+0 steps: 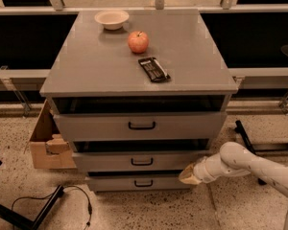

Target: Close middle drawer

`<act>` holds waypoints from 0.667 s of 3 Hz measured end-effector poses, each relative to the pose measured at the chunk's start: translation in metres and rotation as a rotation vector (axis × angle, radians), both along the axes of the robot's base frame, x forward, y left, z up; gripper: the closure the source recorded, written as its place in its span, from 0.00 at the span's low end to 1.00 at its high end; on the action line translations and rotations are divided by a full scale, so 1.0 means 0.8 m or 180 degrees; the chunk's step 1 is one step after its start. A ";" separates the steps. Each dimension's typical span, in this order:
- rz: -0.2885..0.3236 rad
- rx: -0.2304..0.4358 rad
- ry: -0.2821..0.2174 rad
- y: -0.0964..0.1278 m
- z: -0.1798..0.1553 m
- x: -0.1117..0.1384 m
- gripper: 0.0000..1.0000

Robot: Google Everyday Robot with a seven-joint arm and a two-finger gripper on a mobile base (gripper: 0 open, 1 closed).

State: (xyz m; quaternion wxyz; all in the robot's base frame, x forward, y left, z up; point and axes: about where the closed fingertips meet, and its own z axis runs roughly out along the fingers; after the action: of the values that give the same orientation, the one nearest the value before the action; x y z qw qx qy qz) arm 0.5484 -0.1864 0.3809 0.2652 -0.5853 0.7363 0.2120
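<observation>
The middle drawer (134, 161) is a grey drawer with a small black loop handle (142, 162), between a taller top drawer (139, 125) and a shorter bottom drawer (139, 182). Its front stands a little proud of the cabinet, with a dark gap above it. My gripper (188, 175) reaches in from the lower right on a white arm. Its tan tip is at the right end of the middle drawer's front, near the lower edge.
On the cabinet top (86, 71) lie a white bowl (112, 19), a red apple (138, 41) and a black snack bar (154, 69). A cardboard box (44, 143) stands at the left. A black cable (62, 200) lies on the speckled floor.
</observation>
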 end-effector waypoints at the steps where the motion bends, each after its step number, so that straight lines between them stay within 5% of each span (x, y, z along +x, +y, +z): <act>1: 0.0220 -0.0379 0.0229 -0.016 0.043 -0.054 1.00; 2: 0.0413 -0.0773 0.0432 -0.032 0.106 -0.116 1.00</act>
State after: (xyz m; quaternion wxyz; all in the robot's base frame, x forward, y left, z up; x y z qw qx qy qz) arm 0.4556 -0.2121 0.4655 0.1278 -0.6437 0.7335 0.1772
